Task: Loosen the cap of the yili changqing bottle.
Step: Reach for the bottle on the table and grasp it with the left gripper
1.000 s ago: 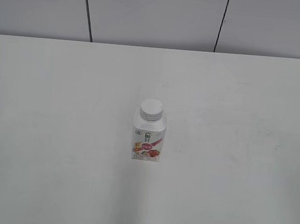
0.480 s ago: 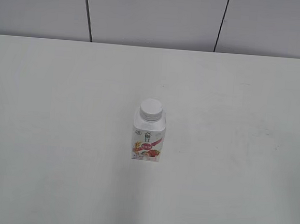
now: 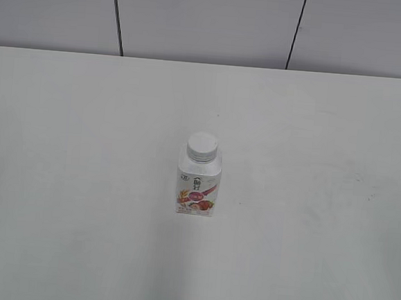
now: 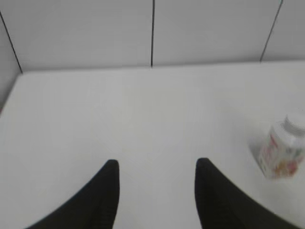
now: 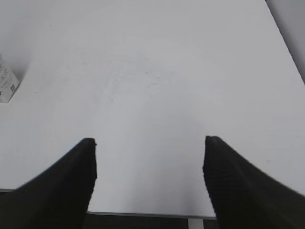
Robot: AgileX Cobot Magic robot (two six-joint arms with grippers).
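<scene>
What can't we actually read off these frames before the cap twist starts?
- Exterior view: neither hand appears, so their distance to the bottle is unknown.
- Cap: ribbing and seal state too small to see.
- Left wrist view: bottle blurred, label unreadable; left hand open.
- Right wrist view: bottle cut off by the left edge, only a corner shows; right hand open.

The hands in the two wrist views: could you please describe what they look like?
Only the fingers show. The left hand has two black, matte fingers that curve to rounded tips. The right hand has two black fingers too, broader, with a fine ribbed texture on the inner face of one finger. No cables, markings or arm links are in view, and the exterior view shows neither arm.
</scene>
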